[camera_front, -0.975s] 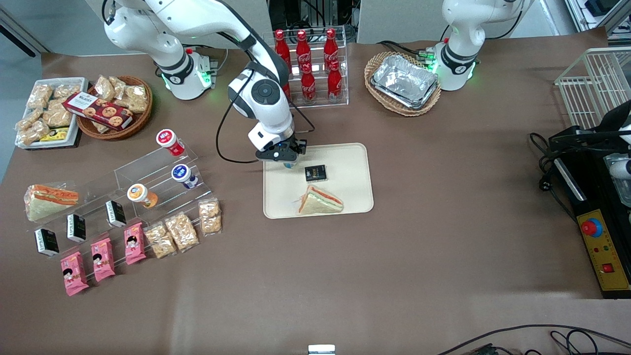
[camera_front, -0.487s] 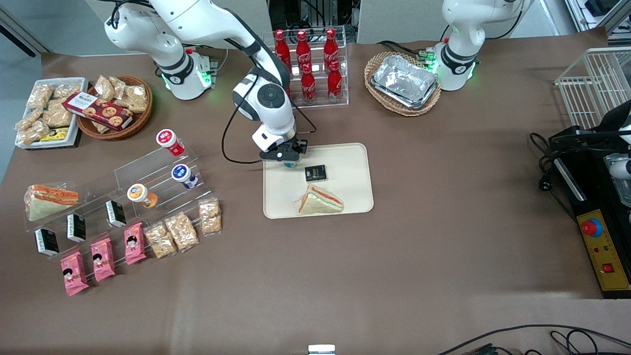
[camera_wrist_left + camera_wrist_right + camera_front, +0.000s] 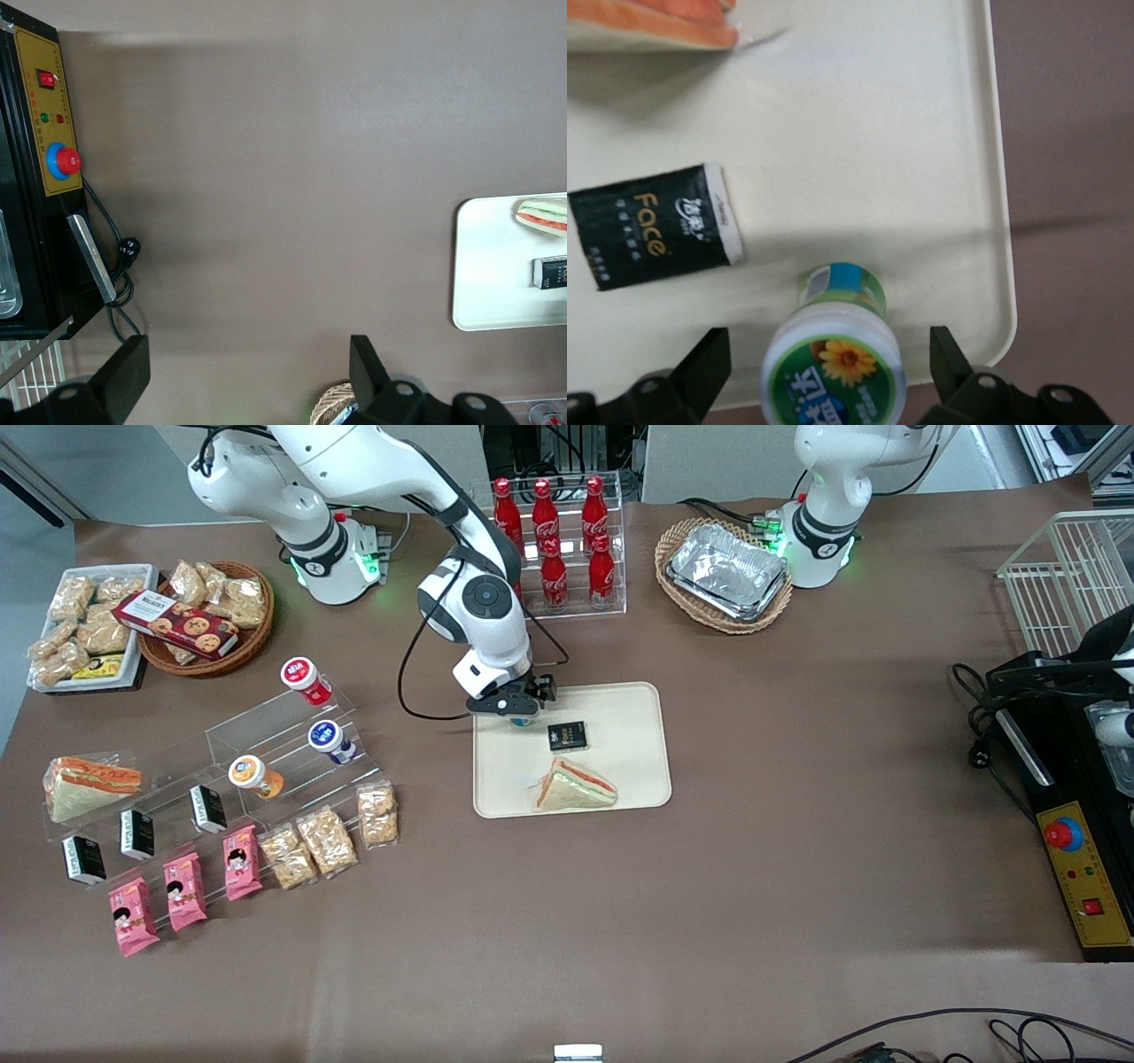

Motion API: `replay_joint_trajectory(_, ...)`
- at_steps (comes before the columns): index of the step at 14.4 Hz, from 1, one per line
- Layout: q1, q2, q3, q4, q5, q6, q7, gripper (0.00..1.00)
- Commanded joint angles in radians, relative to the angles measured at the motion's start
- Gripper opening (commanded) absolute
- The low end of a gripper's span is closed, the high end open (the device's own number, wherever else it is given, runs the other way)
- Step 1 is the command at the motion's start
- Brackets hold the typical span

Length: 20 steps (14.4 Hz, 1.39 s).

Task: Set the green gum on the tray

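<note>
The green gum (image 3: 833, 376), a white tub with a green lid and a yellow flower label, stands on the cream tray (image 3: 877, 133) close to one of its corners. My gripper (image 3: 828, 350) hangs just above it, open, with a black finger (image 3: 709, 354) well clear of the tub on each side. From the front, the gripper (image 3: 516, 707) is over the tray's (image 3: 620, 717) corner nearest the working arm's base. Only a sliver of the gum (image 3: 522, 721) shows beneath it.
A black packet (image 3: 567, 735) and a wrapped sandwich (image 3: 576, 786) also lie on the tray. Red cola bottles (image 3: 554, 540) stand farther from the camera. A clear stepped shelf with a red-lidded tub (image 3: 304, 677), an orange-lidded tub (image 3: 252, 774) and snacks lies toward the working arm's end.
The arm's wrist has come down a little. The gum stays at the same spot on the tray.
</note>
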Motion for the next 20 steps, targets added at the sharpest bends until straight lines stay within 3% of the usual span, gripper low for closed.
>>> replay_joint_trajectory(1,-0.02,-0.102,-0.02,0.052,-0.05,-0.139,-0.023,1.0)
replay_joint_trajectory(4,-0.138,-0.168,-0.023,0.216,-0.044,-0.405,-0.219,1.0)
replay_joint_trajectory(8,-0.305,-0.18,-0.021,0.382,-0.033,-0.602,-0.429,1.0)
replay_joint_trajectory(12,-0.455,-0.194,-0.03,0.541,-0.021,-0.897,-0.597,1.0)
replay_joint_trajectory(20,-0.732,-0.29,-0.043,0.58,0.013,-0.935,-0.919,1.0)
